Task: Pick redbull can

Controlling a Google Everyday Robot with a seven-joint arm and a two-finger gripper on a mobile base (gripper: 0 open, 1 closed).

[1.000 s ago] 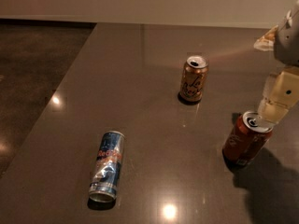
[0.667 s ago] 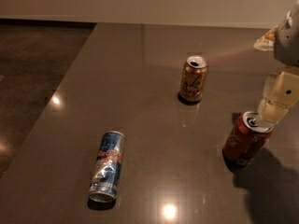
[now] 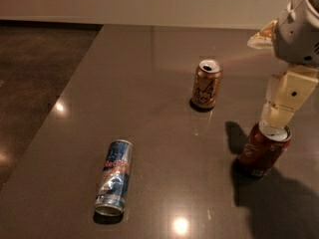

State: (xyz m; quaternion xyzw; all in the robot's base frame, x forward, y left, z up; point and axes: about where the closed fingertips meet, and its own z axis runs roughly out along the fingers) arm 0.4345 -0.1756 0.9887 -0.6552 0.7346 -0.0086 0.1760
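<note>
The redbull can [image 3: 114, 178], slim, blue and silver with red lettering, lies on its side at the front left of the dark table [image 3: 149, 78], its silver rim toward the front edge. My gripper [image 3: 277, 115] hangs at the right side of the table, far from the redbull can, right above the top of a dark red soda can [image 3: 262, 150].
An orange-gold can [image 3: 206, 84] stands upright near the middle of the table. The dark red soda can stands upright at the right. The table's left edge runs diagonally, with dark floor [image 3: 35, 73] beyond it. A pale wall lies behind.
</note>
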